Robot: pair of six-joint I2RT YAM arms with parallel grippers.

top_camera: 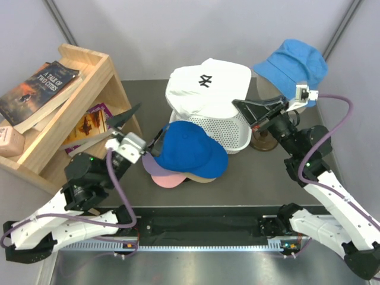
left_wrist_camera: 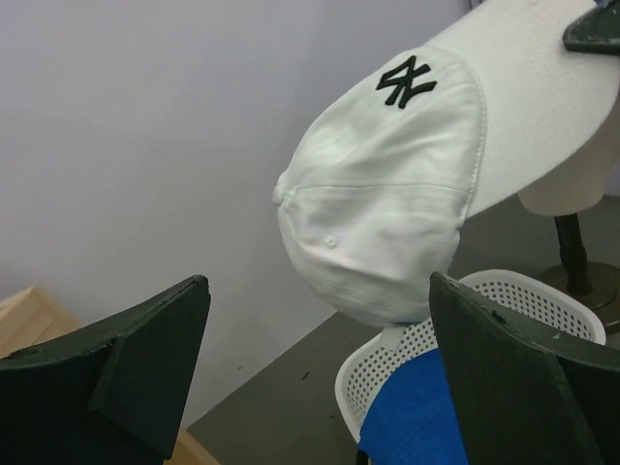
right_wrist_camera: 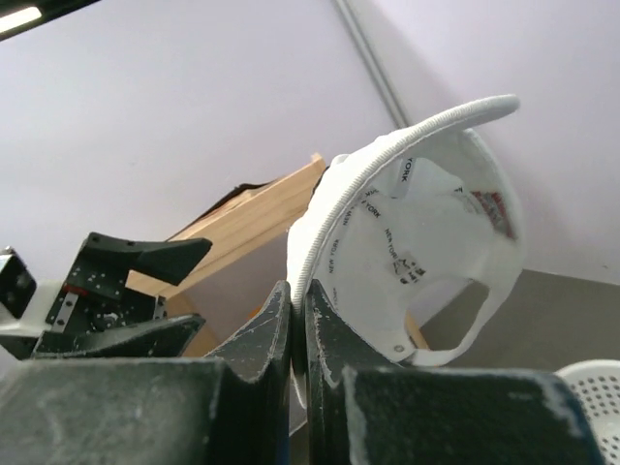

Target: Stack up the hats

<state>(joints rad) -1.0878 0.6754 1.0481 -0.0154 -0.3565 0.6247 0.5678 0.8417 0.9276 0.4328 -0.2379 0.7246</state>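
Top external: right jaws (top_camera: 242,104) pinching NY-logo white cap (top_camera: 205,89); left jaws (top_camera: 138,126) wide, empty.

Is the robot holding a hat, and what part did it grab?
Yes. The right gripper is pinching the white cap by the edge of its brim. The left gripper is open and holds nothing.

A dark grey worktop (top_camera: 136,101) is lying under everything, with pale grey walls (top_camera: 178,29) rising behind it and meeting in corner seams at the back left and back right. To the left of the worktop, a light wooden shelf (top_camera: 89,89) is sitting tilted, with books (top_camera: 35,89) leaning on its upper tier and another book (top_camera: 89,124) lying on the tier below. Soft, even light is falling across the walls, leaving them nearly shadowless.
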